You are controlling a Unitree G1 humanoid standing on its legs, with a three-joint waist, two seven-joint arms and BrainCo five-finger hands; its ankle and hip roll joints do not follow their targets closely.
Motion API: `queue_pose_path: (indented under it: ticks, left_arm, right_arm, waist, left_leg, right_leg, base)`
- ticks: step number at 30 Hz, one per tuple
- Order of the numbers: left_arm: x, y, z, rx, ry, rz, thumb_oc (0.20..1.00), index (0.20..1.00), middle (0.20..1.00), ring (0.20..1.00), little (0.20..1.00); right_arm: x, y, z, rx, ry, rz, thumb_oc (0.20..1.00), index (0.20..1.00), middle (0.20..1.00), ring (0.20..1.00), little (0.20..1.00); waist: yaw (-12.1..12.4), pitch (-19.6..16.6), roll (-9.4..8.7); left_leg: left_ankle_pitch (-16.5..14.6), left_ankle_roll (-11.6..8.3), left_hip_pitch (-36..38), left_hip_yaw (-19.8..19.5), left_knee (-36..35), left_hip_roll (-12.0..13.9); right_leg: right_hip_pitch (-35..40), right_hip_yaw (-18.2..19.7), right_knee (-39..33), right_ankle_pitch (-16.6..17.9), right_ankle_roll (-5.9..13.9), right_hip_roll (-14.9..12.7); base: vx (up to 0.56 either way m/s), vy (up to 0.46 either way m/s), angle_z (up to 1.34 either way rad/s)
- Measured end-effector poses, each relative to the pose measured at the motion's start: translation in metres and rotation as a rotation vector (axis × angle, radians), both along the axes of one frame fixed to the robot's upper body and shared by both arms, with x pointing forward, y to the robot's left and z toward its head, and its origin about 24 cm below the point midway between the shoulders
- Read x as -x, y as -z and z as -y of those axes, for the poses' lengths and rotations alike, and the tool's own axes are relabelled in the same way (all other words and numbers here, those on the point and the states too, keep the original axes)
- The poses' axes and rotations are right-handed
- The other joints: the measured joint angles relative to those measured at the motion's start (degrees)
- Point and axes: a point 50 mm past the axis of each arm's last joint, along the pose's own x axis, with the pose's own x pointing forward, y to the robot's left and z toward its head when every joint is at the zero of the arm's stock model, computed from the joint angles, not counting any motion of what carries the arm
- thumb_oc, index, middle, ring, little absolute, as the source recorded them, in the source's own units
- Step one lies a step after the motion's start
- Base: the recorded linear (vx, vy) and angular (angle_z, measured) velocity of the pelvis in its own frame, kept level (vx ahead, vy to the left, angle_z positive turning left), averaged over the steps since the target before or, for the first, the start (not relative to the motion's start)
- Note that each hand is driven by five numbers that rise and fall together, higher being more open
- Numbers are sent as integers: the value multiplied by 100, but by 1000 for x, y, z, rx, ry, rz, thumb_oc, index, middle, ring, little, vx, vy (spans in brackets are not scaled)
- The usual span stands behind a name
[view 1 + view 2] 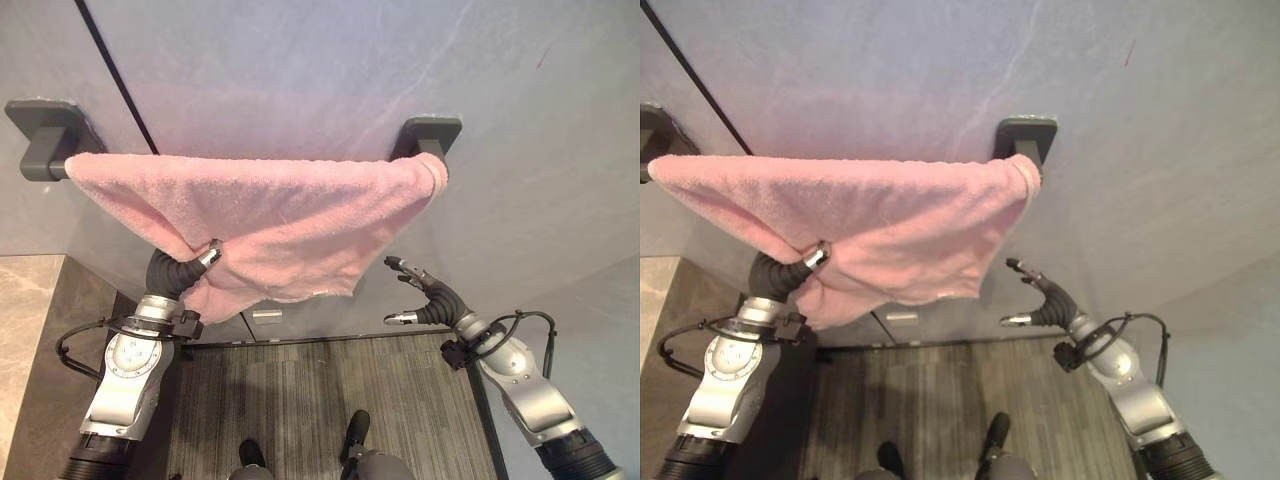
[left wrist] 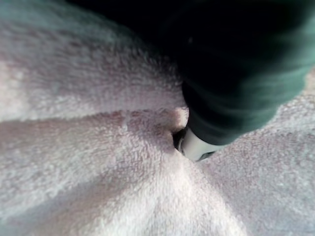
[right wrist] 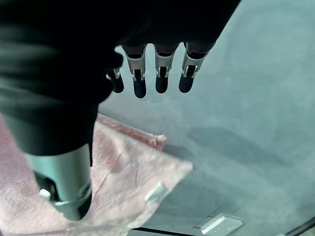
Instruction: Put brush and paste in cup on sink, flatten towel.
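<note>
Two hands: left hand point(image 1: 205, 258) fingers buried in one pink towel point(image 1: 270, 215), closed on a fold; right hand point(image 1: 425, 295) fingers apart.

arms: silver-grey | wrists: dark ribbed covers | fingers point(image 3: 140, 73): silver, dark-tipped

The pink terry towel point(image 1: 270, 215) draped over the bar is swallowing the left hand point(image 1: 205, 257), and its fingers are pinching a fold. The dark grey bar bracket point(image 1: 652, 128) on the left is getting cut off by the right eye view's edge.
</note>
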Motion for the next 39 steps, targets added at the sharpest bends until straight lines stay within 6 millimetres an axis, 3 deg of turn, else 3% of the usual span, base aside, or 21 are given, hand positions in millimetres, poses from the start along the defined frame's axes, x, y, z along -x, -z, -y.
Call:
queue_pose_path:
  ticks: [4, 10, 11, 12, 13, 20, 27, 34, 35, 36, 37, 38, 39]
  left_arm:
    - [-1, 0, 1, 4, 3, -2, 200, 200, 200, 200, 200]
    - [-7, 3, 8, 15, 26, -14, 200, 200, 200, 200, 200]
    - [-8, 3, 8, 15, 27, -15, 200, 200, 200, 200, 200]
    - [-9, 3, 9, 15, 28, -16, 200, 200, 200, 200, 200]
    - [-10, 3, 9, 14, 29, -15, 200, 200, 200, 200, 200]
    - [-9, 6, 8, 14, 23, -32, 200, 200, 200, 200, 200]
    - [1, 12, -6, 20, -38, -48, 200, 200, 200, 200, 200]
    - [5, 14, -6, 12, -42, -54, 200, 200, 200, 200, 200]
    - [5, 14, -6, 12, -43, -54, 244, 244, 244, 244, 244]
    - [5, 14, -6, 13, -44, -54, 382, 382, 382, 382, 382]
    - [5, 14, -6, 13, -45, -54, 576, 576, 576, 576, 576]
    - [5, 14, -6, 13, -45, -55, 664, 664, 664, 664, 664]
    - [4, 17, -7, 15, -52, -66, 1000, 1000, 1000, 1000, 1000]
  right_arm:
    - [-12, -7, -2, -16, 21, 38, 1000, 1000, 1000, 1000, 1000]
    - [-47, -25, -39, -82, -35, 103, 1000, 1000, 1000, 1000, 1000]
    - [-48, -28, -48, -93, -70, 106, 846, 846, 846, 846, 846]
    - [-49, -32, -56, -103, -104, 110, 332, 332, 332, 332, 332]
    - [-50, -35, -61, -115, -124, 113, 200, 200, 200, 200, 200]
    - [-42, -48, -85, -209, -260, 111, 200, 200, 200, 200, 200]
    - [-20, -83, -102, -215, -420, 243, 200, 200, 200, 200, 200]
    - [-17, -85, -105, -182, -447, 263, 200, 200, 200, 200, 200]
    - [-16, -84, -105, -168, -447, 267, 200, 200, 200, 200, 200]
    - [-17, -84, -105, -154, -442, 274, 200, 200, 200, 200, 200]
    - [-17, -83, -105, -148, -437, 275, 200, 200, 200, 200, 200]
    - [-17, -83, -105, -148, -436, 273, 266, 266, 266, 266, 266]
    - [-19, -80, -105, -140, -426, 269, 567, 567, 567, 567, 567]
  waist:
    - [2, -2, -3]
    - [62, 0, 1]
    - [68, 0, 2]
    - [78, 1, 3]
    - [97, 1, 4]
    - [234, -29, 70]
    - [238, -77, 155]
    - [253, -78, 153]
    - [252, -78, 153]
    - [250, -78, 152]
    - [246, -79, 152]
    - [245, -79, 152]
    - [238, -82, 148]
  left_leg:
    - [-9, 13, 11, 5, 1, -19]
    - [-6, 25, 3, 15, 62, -21]
    - [-6, 26, 11, 14, 59, -22]
    - [-6, 26, 2, 10, 72, -24]
    - [-5, 26, 0, 10, 81, -27]
    - [2, 36, 6, -18, 87, -52]
    - [4, 38, 27, -61, 91, -45]
    - [19, 58, 23, -76, 93, -54]
    - [19, 58, 23, -75, 93, -53]
    - [20, 59, 23, -75, 94, -54]
    - [20, 59, 23, -75, 93, -54]
    - [20, 59, 23, -75, 94, -55]
    - [20, 59, 26, -74, 93, -55]
  right_leg:
    - [3, 24, 0, 19, 1, -18]
    - [5, 34, -1, 50, -23, -38]
    - [12, 34, -1, 50, -24, -40]
    - [12, 31, -1, 53, -26, -45]
    - [10, 32, -1, 58, -32, -50]
    - [41, -23, -1, 72, -46, -89]
    - [92, -61, -1, 71, -47, -87]
    - [99, -66, -1, 84, -43, -97]
    - [99, -65, -1, 84, -43, -95]
    - [98, -65, -1, 85, -44, -96]
    - [98, -65, -1, 86, -43, -96]
    - [98, -65, -1, 86, -43, -96]
    - [98, -63, 0, 86, -44, -96]
  base:
    - [14, 19, -2]
    - [25, 11, -1]
    - [0, 0, 0]
    - [0, 0, 0]
    - [0, 0, 0]
    - [-23, -8, 2]
    - [-9, -3, 3]
    - [-22, 0, 1]
    - [-31, -3, 0]
    - [-33, 0, 0]
    - [0, 0, 0]
    - [0, 0, 0]
    - [0, 0, 0]
